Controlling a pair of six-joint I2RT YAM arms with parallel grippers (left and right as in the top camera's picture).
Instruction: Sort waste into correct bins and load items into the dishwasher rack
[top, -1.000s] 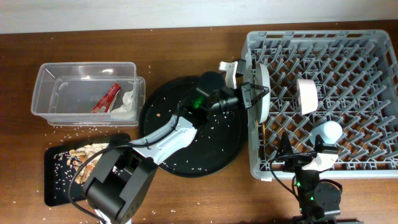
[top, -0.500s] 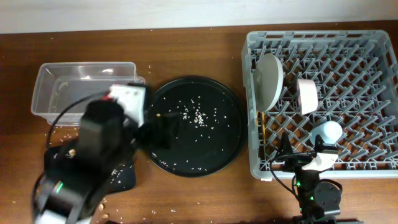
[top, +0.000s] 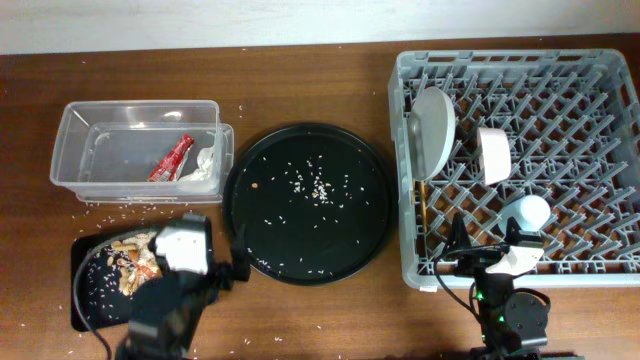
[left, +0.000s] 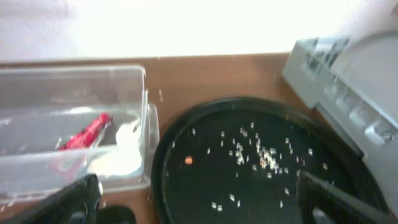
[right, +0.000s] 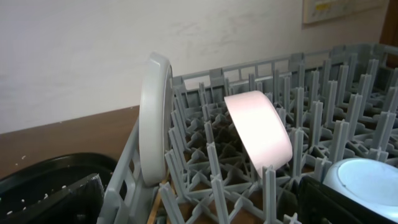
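The dishwasher rack (top: 600, 70) holds the pale grey bowl (top: 432, 130) on edge at its left side, the white bowl (top: 494, 153) beside it, the light-blue cup (top: 527, 212) upside down and the chopsticks (top: 424, 215) along the left wall. The clear tub (top: 70, 130) contains the red wrapper (top: 172, 158) and the white tissue (top: 205, 165). Food scraps (top: 130, 262) lie in the small black tray (top: 85, 300). My left gripper (top: 218, 270) hovers open and empty at the front left, its fingers (left: 84, 198) wide apart. My right gripper (top: 487, 245) stands open and empty at the rack's front edge.
The large round black tray (top: 310, 215) sits between tub and rack, with scattered rice grains and a small orange bit (top: 258, 186) on it. Rice grains also litter the table in front of the tub. The rack's front wall (right: 124, 180) is beneath my right gripper.
My left arm has pulled back from the rack's left edge, across the round tray, to the front left. Its gripper opened, and the grey bowl stays on edge in the rack. The right arm is unmoved.
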